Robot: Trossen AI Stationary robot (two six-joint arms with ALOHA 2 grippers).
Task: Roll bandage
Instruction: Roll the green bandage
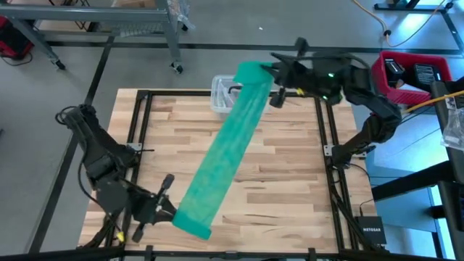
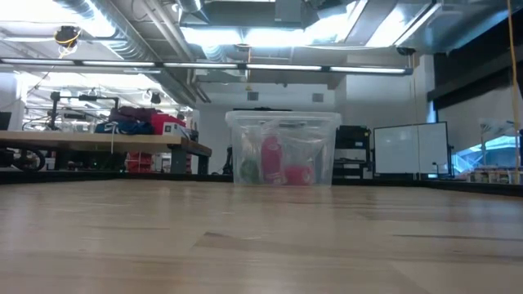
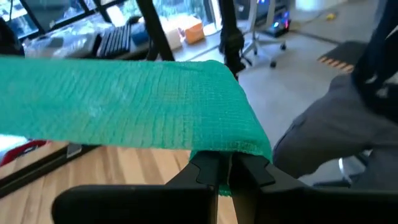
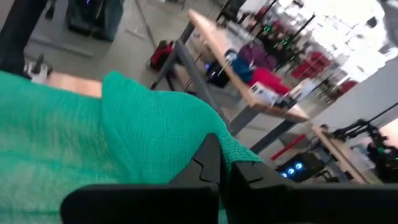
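Observation:
The teal-green bandage [image 1: 225, 148] spans the air as a flat strip, slanting from the table's near left to its far middle. It is absent from the low view, which sees the tabletop and the clear plastic tub. My left gripper [image 1: 172, 212] is shut on its near end, also seen in the left wrist view [image 3: 225, 168]. At the far edge of the table my right gripper [image 1: 270, 71] is shut on the other end, and the right wrist view shows it too [image 4: 221, 165]. My left gripper pinches the bandage's near end at its edge [image 3: 239, 148] between its two fingers, coming roughly level from the table's left. The strip runs away from the fingers flat and clear of the table. My right gripper pinches the bandage's far end [image 4: 235, 149] between its two fingers, coming roughly level from the table's right. The cloth bunches into a fold beside the fingers, and the strip is lifted clear of the table.
A clear plastic tub [image 2: 282, 149] with pink-red items stands at the table's far middle, partly under the bandage [image 1: 220, 93]. Black frame rails [image 1: 138, 130] run along the table's left and right. A red bin [image 1: 406, 72] stands off the table at the far right.

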